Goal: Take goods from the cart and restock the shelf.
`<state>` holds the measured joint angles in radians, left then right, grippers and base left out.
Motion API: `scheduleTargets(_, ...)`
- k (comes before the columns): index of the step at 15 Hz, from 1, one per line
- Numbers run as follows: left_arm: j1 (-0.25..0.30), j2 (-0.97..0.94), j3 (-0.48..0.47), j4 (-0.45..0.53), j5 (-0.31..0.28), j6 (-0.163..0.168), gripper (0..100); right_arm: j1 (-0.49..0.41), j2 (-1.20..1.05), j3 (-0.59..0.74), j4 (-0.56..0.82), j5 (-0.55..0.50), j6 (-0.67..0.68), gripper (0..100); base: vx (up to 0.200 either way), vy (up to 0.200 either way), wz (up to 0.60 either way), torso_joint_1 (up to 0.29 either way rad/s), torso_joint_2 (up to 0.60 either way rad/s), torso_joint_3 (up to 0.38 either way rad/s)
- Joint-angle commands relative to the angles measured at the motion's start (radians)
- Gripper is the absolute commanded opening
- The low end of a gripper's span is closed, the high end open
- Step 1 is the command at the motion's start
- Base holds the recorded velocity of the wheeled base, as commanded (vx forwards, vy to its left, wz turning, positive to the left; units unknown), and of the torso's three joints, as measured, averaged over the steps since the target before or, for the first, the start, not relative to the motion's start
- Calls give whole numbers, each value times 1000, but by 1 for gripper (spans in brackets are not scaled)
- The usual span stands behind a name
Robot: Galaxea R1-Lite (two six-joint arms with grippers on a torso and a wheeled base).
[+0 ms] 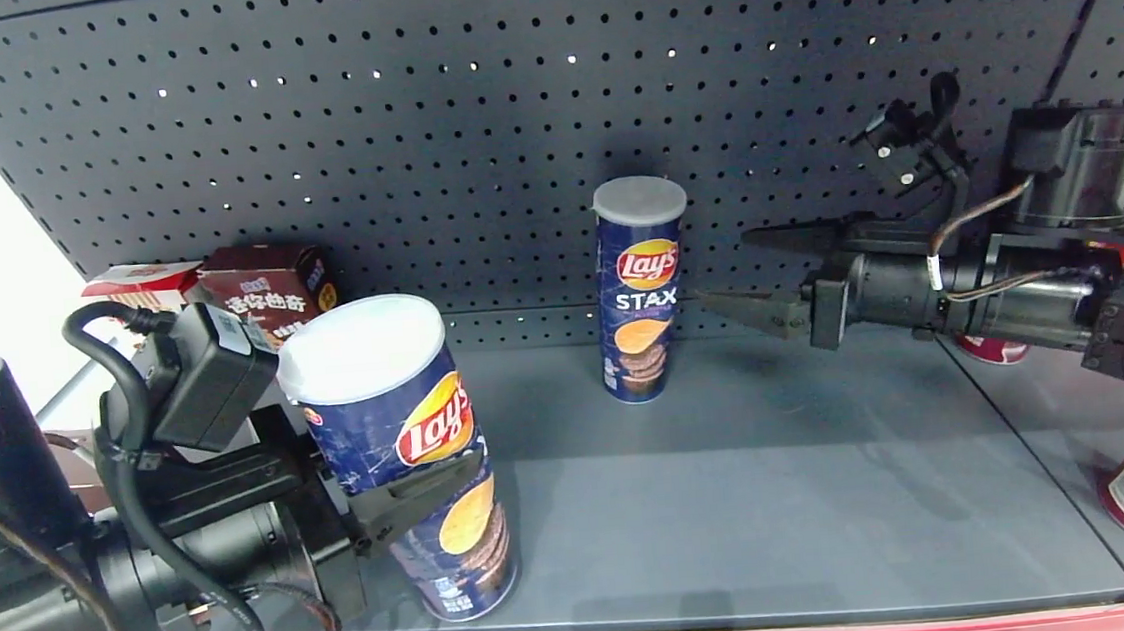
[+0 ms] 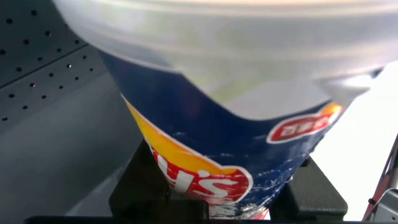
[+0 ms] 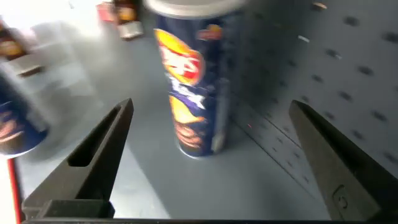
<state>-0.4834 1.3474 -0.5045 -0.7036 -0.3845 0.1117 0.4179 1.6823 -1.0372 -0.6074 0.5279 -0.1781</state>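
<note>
Shelf: grey metal shelf deck, dark perforated back panel behind.
Left gripper: clamping tilted blue lidded chip can, front edge.
Right gripper: spread wide beside upright blue chip can.

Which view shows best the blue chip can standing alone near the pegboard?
The head view: the tall blue chip can with a grey lid shows whole and upright. The right wrist view has it ahead of the open right gripper, top cropped. The left wrist view has the other, held can.
</note>
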Motion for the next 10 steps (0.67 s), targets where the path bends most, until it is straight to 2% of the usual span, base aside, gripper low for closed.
scheduleTargets(1, 0, 2, 0, 0, -1, 0, 0, -10, 45, -1, -26, 29, -1, 100, 0, 0, 0, 0, 0, 0)
scheduleTargets(4, 0, 2, 0, 0, -2, 0, 0, -28, 92, -1, -109, 172, 0, 100, 0, 0, 0, 0, 0, 0)
scheduleTargets(10, 19, 2, 0, 0, -28, 0, 0, -33, 160, -56, -127, 218, 0, 100, 0, 0, 0, 0, 0, 0)
